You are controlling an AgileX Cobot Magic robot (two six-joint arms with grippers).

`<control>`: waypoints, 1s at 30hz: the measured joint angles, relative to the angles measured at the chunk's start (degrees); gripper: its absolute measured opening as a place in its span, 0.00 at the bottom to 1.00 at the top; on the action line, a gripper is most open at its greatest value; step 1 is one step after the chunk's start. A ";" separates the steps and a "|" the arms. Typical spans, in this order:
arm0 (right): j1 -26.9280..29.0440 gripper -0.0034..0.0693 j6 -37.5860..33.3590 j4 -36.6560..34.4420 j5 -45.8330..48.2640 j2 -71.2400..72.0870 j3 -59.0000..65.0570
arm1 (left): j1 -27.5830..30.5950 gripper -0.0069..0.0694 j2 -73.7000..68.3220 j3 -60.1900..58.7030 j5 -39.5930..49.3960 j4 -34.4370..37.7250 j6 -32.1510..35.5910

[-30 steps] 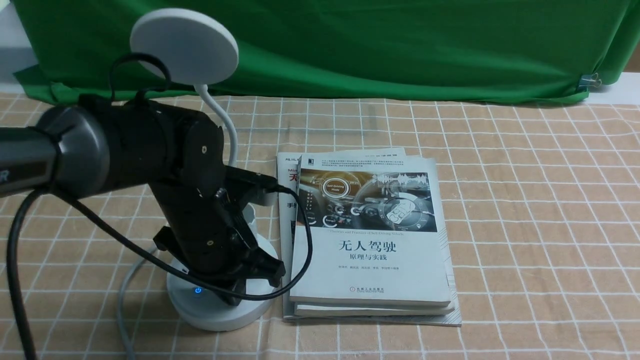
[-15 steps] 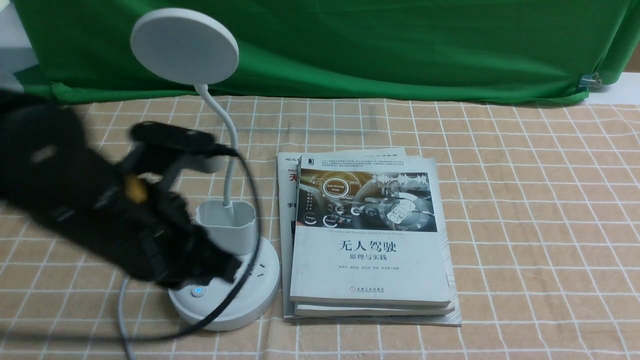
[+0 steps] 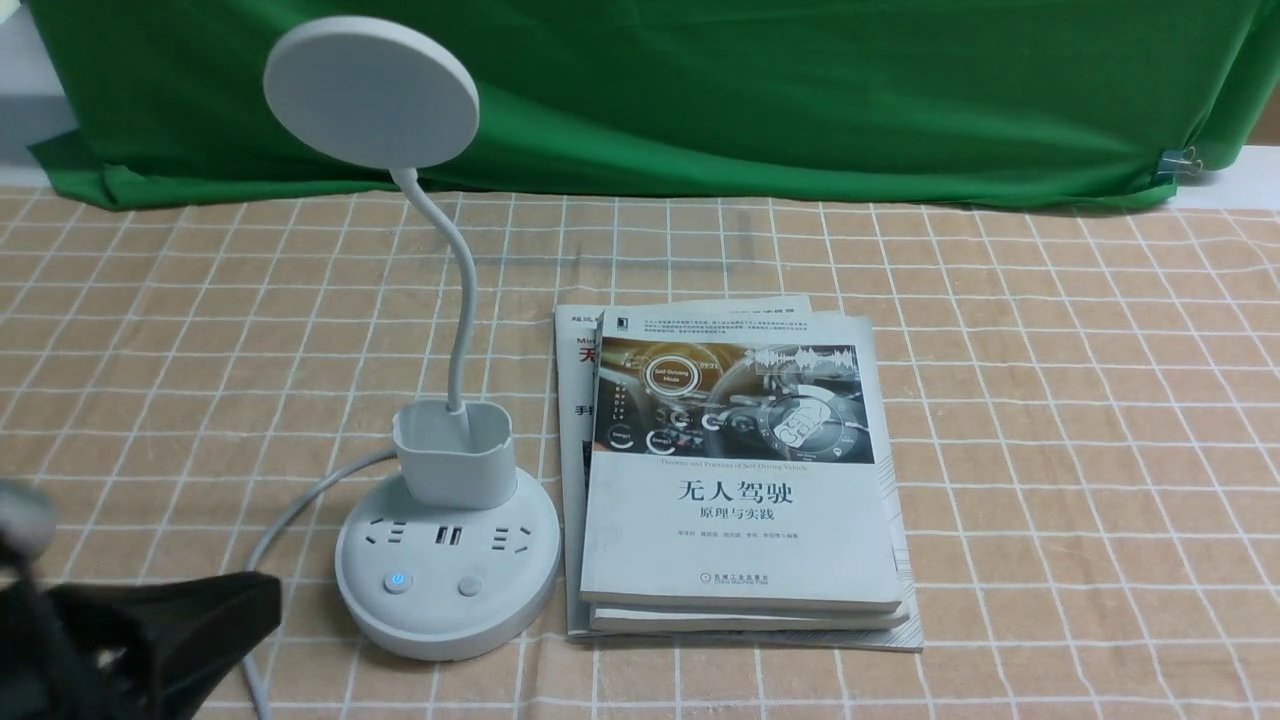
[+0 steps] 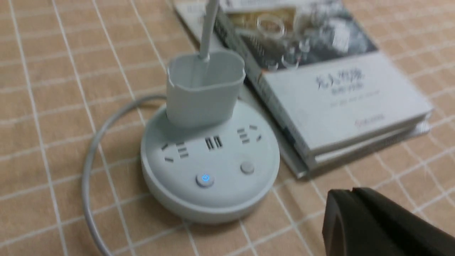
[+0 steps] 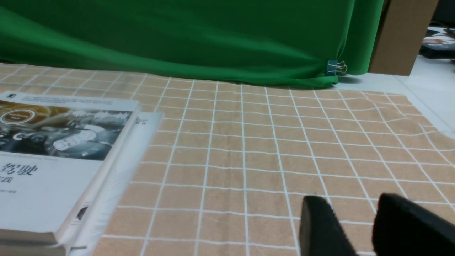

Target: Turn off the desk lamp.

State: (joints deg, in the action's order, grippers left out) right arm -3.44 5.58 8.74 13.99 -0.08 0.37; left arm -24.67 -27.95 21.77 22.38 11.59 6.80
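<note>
Well, the desk lamp [image 3: 447, 570] stood upright on the desk [image 3: 1050, 450], its disc head [image 3: 371, 92] dull and power button [image 3: 398, 582] glowing blue, books [image 3: 740, 480] at three o'clock. The left hand [image 4: 352, 192], fingers together, was at eight o'clock from the base; the right hand [image 5: 350, 200] had a narrow gap.

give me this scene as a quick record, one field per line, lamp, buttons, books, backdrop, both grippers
lamp: desk lamp upright, disc head unlit
left button: power button glowing blue
right button: plain button not glowing
cup holder: on the base, nothing in it but the gooseneck
books: stack right of the lamp
backdrop: green cloth behind the table, binder clip at its right end
left gripper: touching nothing; fingers together
right gripper: fingers apart, nothing between them
</note>
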 joint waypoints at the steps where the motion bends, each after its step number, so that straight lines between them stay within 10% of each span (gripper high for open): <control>1: 0.00 0.38 0.00 0.00 0.00 0.00 0.00 | 0.00 0.08 1.29 -0.97 -0.94 0.00 0.00; 30: 0.00 0.38 0.00 0.00 0.00 0.00 0.00 | 3.61 0.09 7.98 -8.22 -6.77 -8.57 0.00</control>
State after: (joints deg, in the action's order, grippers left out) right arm -3.44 5.58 8.74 13.99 -0.08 0.37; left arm -21.06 -19.96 13.55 15.61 3.03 6.80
